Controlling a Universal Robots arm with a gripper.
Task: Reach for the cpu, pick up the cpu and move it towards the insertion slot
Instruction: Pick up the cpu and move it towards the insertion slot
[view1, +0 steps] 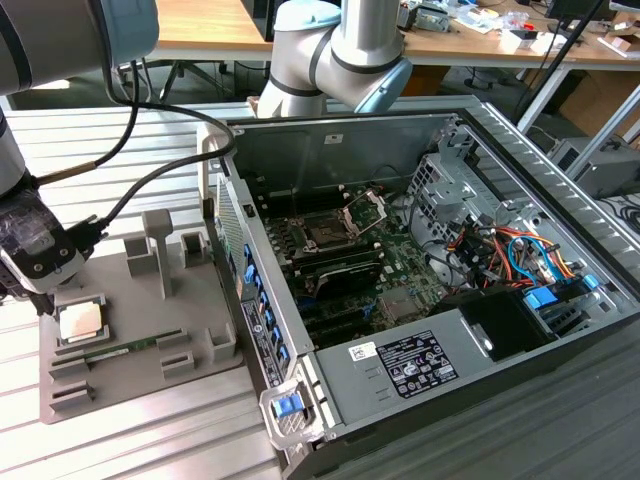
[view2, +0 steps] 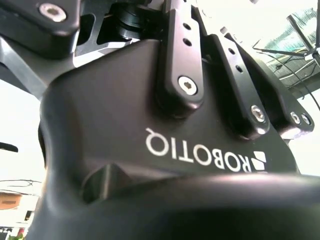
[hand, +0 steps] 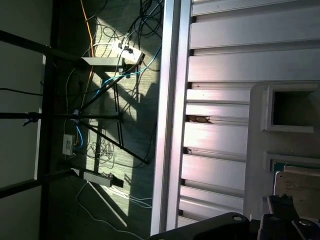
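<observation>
Grey tray (view1: 130, 372) lies beside open computer case (view1: 335, 148).

A grey arm (view1: 340, 40) folds at a blue-capped joint (view1: 385, 90) well away from the tool, and a second thick link (view1: 70, 30) descends directly above it. The wrist (view1: 35, 245), wrapped in clear film, carries the tool (view1: 22, 285) pointing downward. In the second wrist view, the tool's black housing (view2: 150, 135) bears bolted link bars (view2: 180, 60).

White logo lettering (view2: 200, 152), inverted, runs across the gripper housing (view2: 100, 120). A printed label (view1: 416, 366) sits on the case's flat metal panel, too small to read.
</observation>
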